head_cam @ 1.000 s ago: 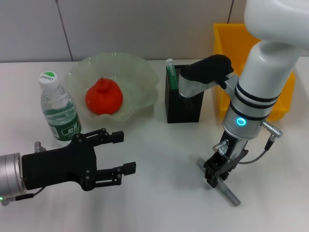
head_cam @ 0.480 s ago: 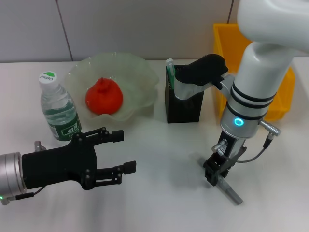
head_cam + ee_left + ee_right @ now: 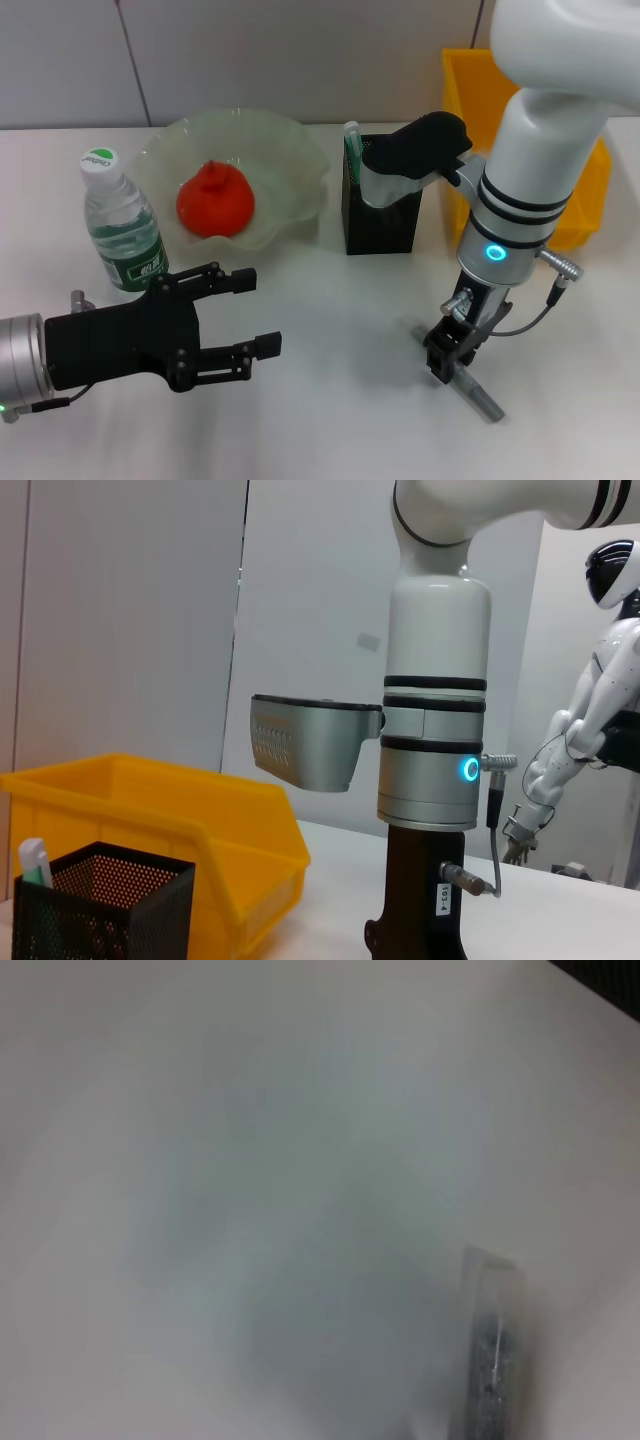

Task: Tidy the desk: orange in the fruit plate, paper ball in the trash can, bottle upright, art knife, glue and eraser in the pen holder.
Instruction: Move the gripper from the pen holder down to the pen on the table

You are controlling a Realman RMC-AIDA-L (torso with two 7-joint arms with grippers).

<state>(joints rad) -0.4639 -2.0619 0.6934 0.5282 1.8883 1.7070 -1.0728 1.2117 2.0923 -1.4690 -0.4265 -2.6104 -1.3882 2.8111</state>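
Red-orange orange [image 3: 214,200], pale-green fruit plate [image 3: 290,150], yellow trash can [image 3: 470,80], black mesh pen holder [image 3: 380,225]

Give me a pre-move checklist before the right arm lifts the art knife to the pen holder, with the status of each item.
1. Right gripper down on the art knife, which lies flat on the table: ok.
2. Firm grasp on the knife: cannot tell; the fingers' closure is not visible.
3. Pen holder upright, top open: ok; the glue already stands in one corner.
4. Left gripper open and hovering far from the knife: ok.
5. Orange in the fruit plate, bottle upright: ok.
6. Eraser location: cannot tell, not seen.
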